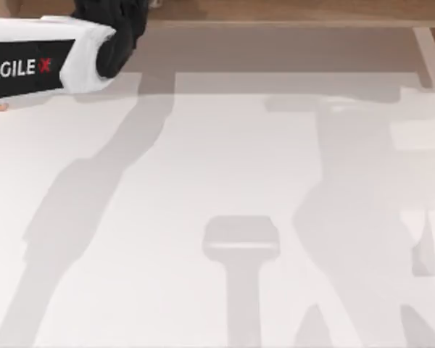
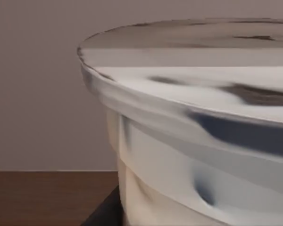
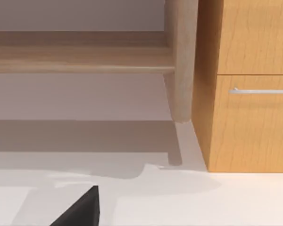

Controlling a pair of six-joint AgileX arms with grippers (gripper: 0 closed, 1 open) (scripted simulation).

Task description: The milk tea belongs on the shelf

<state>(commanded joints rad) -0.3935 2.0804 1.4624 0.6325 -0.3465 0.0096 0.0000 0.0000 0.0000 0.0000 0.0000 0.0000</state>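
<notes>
- My left arm (image 1: 51, 58) reaches across the top view's far left corner, its white sleeve ending in the black wrist and left gripper (image 1: 119, 29) at the front edge of the shelf (image 1: 275, 51). I cannot tell from these pictures whether the fingers are apart or together.
- The milk tea (image 2: 193, 141) sits right against my left wrist camera — a pale, dimpled cup wall with a wide rim above it, nothing between lens and cup. I judge it is in that gripper's grasp, or at least directly ahead of it, though the contact itself is hidden.
- The cup looks roughly upright, its long axis running up and down, with the dark wooden board (image 2: 47, 197) low behind it and the plain back wall (image 2: 37, 94) beyond. So the shelf lies straight ahead of the cup, and the coming move turns on that: forward and down onto the board, axis kept vertical.
- The table (image 1: 203, 217) in the middle carries shadows, no cup.
- My right arm is parked toward the right; a black corner of the right gripper (image 3: 82, 209) shows over the table, facing the shelf's pale upright (image 3: 181, 61) and an orange-brown drawer cabinet (image 3: 250, 84) beside it. Its fingers I cannot judge either.
- The left arm is plainly the nearer one — the job looks close to done.
</notes>
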